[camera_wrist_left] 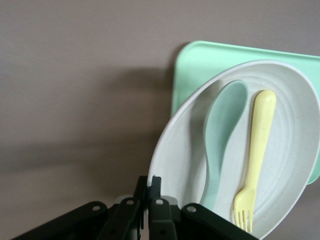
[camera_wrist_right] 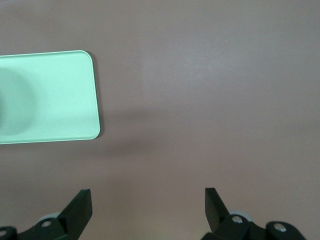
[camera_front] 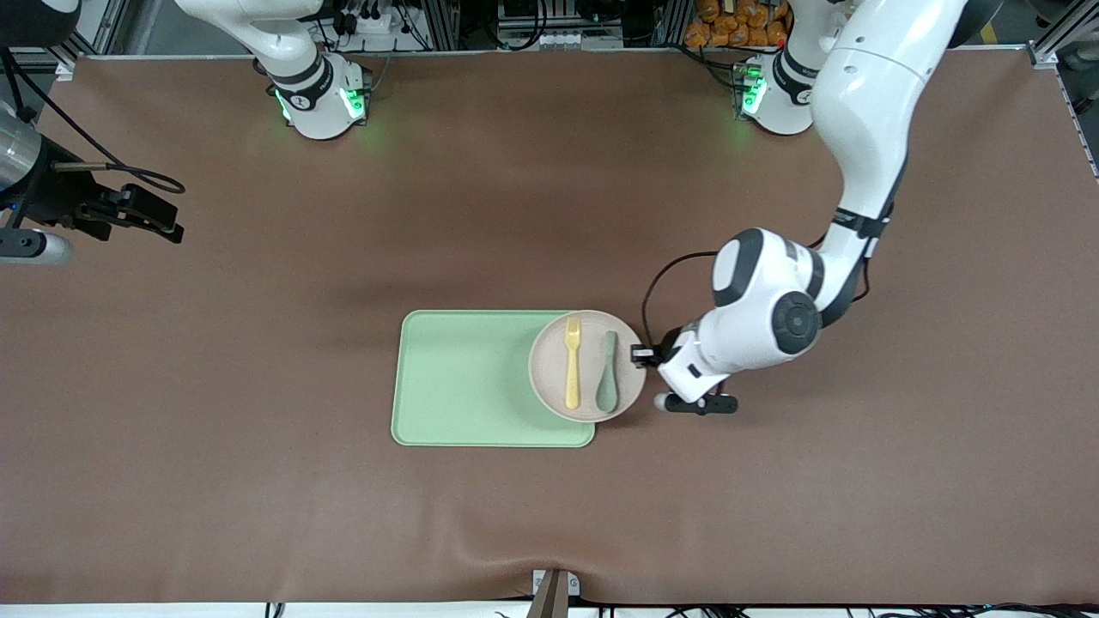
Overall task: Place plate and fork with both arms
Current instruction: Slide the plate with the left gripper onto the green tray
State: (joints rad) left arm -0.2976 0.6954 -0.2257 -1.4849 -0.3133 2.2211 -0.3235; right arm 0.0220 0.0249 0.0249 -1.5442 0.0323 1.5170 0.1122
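Note:
The round pale plate (camera_front: pixel 549 369) lies over the tray's end toward the left arm; it also shows in the left wrist view (camera_wrist_left: pixel 295 125). On it lie the pale-yellow fork (camera_front: pixel 572 365), also seen in the left wrist view (camera_wrist_left: pixel 257 150), and a muted-green spoon (camera_front: pixel 607 373) side by side. My left gripper (camera_front: pixel 646 354) is shut on the plate's rim, as the left wrist view (camera_wrist_left: pixel 151 182) shows. My right gripper (camera_front: pixel 159 219) is open and empty, up over bare table at the right arm's end, in its wrist view (camera_wrist_right: pixel 149 197).
The rectangular light-green tray (camera_front: pixel 464 378) lies mid-table; one of its ends shows in the right wrist view (camera_wrist_right: pixel 55 100). Brown table mat surrounds it. The left arm's wrist (camera_front: pixel 773 309) hangs over the table beside the plate.

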